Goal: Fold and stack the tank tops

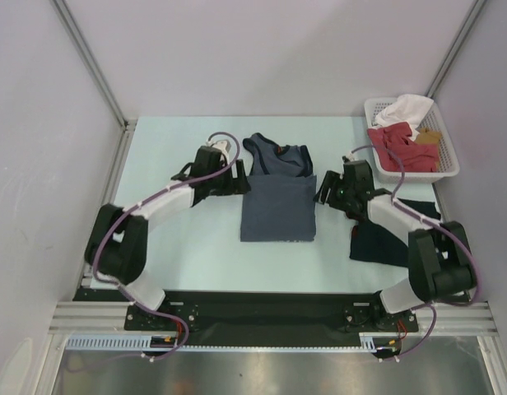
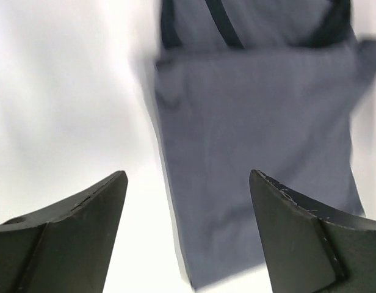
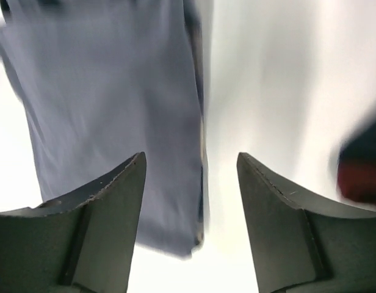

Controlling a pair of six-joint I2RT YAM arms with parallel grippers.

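I see the slate-blue cloth tank top (image 1: 278,206) lying folded into a rough rectangle in the middle of the pale counter (image 1: 175,148), with its darker straps and neckline spread at the far end. My left hand (image 1: 239,183) sits just beside the top's left edge, and the right hand (image 1: 322,191) just beside its right edge, so the garment lies between them.

From the left wrist camera, the left hand (image 2: 188,177) is spread wide with nothing between its fingers; the blue cloth (image 2: 255,140) lies flat ahead and slightly right. From the right wrist camera, the right hand (image 3: 191,155) is likewise apart and empty, with the cloth's edge (image 3: 115,91) ahead and left. Both wrist views are blurred.

The plain dark navy tank top (image 1: 377,243) lies folded flat at the right, partly under the right arm, apart from the blue one. A white plastic basket (image 1: 451,156) in the far right corner holds a red garment (image 1: 402,148) and a white garment (image 1: 410,107).
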